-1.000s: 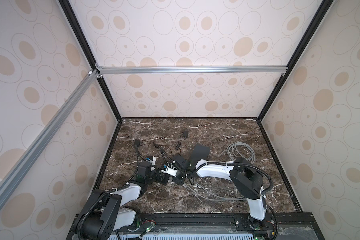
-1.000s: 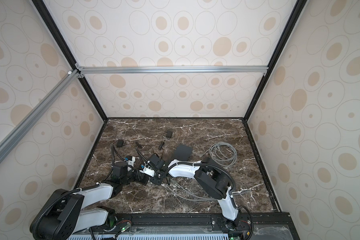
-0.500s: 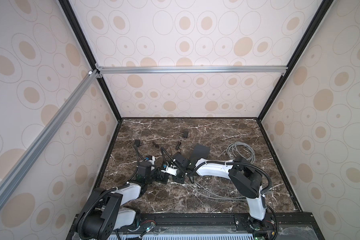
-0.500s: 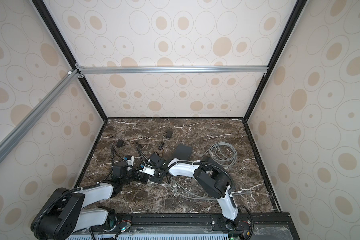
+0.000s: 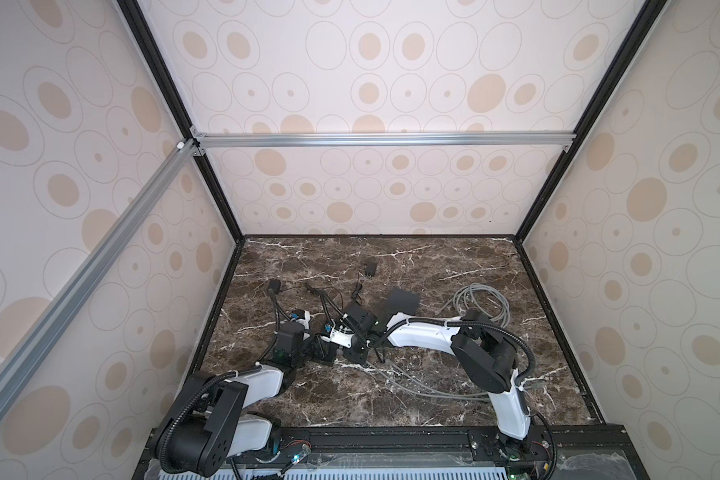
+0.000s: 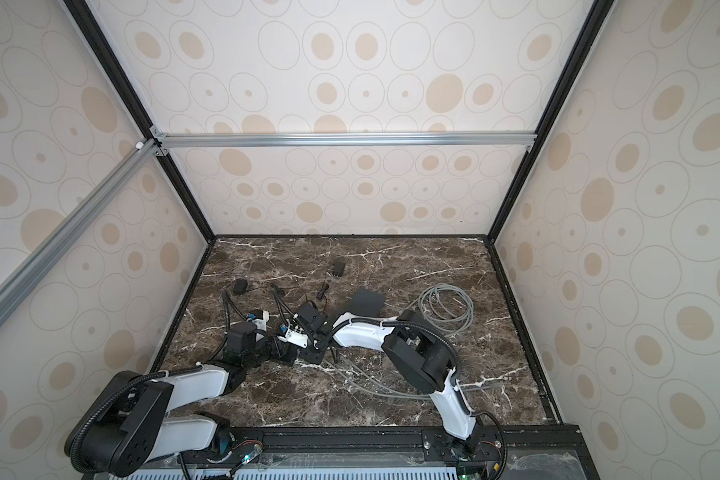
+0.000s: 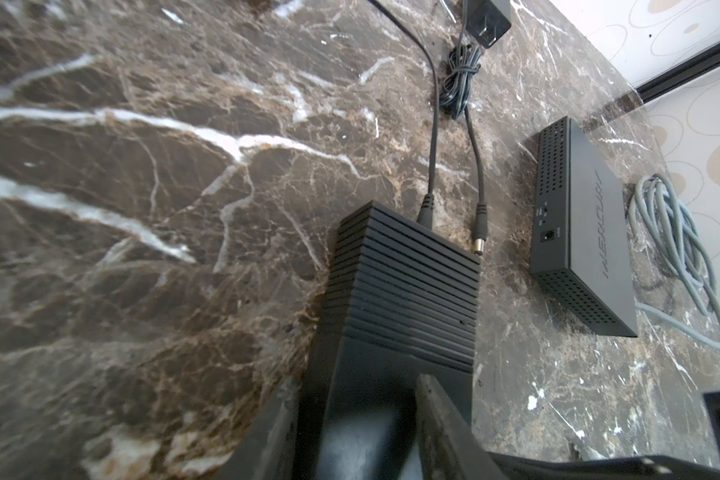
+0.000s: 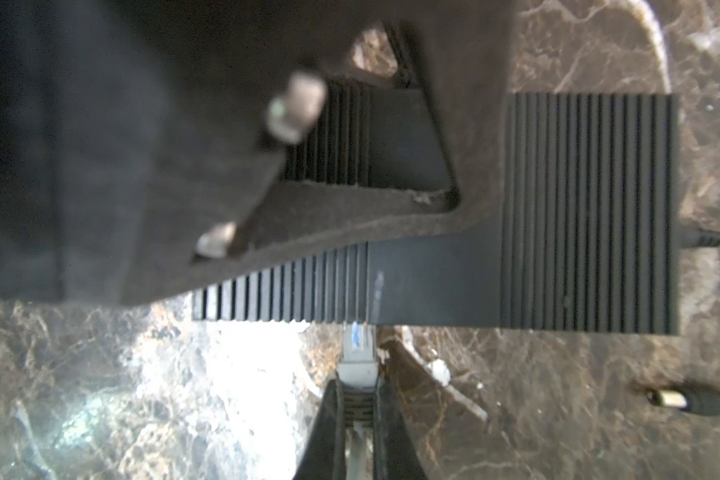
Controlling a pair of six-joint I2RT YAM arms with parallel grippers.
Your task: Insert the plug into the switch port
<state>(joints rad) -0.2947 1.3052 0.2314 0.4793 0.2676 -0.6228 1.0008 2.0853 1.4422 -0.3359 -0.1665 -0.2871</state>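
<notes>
Right gripper (image 8: pixel 358 392): clenched on the grey plug (image 8: pixel 358 345), tip against the side of the ribbed black switch (image 8: pixel 433 286); depth of entry unclear, part of switch covered by a blurred dark shape (image 8: pixel 184 166).

Left wrist view: left gripper (image 7: pixel 358 399) grasping that switch on the worktop (image 7: pixel 142 208), jaws partly apart.

Both top views: grippers meeting left of the worktop's middle, plug hidden.

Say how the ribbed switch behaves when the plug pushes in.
Probably rigid: the switch is a hard ribbed box. Likely slides on polished marble unless the left gripper, jaws closed across it, braces it. Lying flat, unlikely to tip.
</notes>
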